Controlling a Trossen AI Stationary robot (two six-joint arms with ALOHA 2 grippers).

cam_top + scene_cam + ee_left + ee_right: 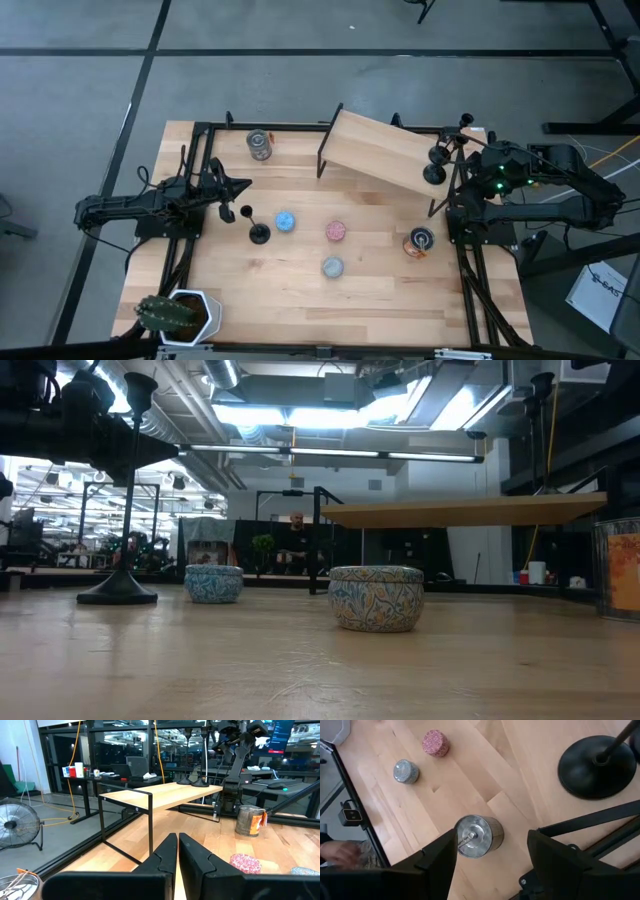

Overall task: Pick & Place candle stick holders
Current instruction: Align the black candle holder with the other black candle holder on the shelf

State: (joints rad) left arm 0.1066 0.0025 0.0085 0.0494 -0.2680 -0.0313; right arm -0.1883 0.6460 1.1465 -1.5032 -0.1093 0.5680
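closed left hand [177,851], wooden shelf [165,795], can [249,820]

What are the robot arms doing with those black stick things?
They are moving candle stick holders onto the raised wooden shelf. Two holders already stand on the shelf's right end, and the right gripper hangs open above that end, holding nothing. One holder is on the table near the left gripper, which is shut and empty. Small round tins lie between the arms.

A grey concrete floor [300,90] crossed by dark lines; bright ceiling strip lights [330,453]; a round floor fan [19,824].
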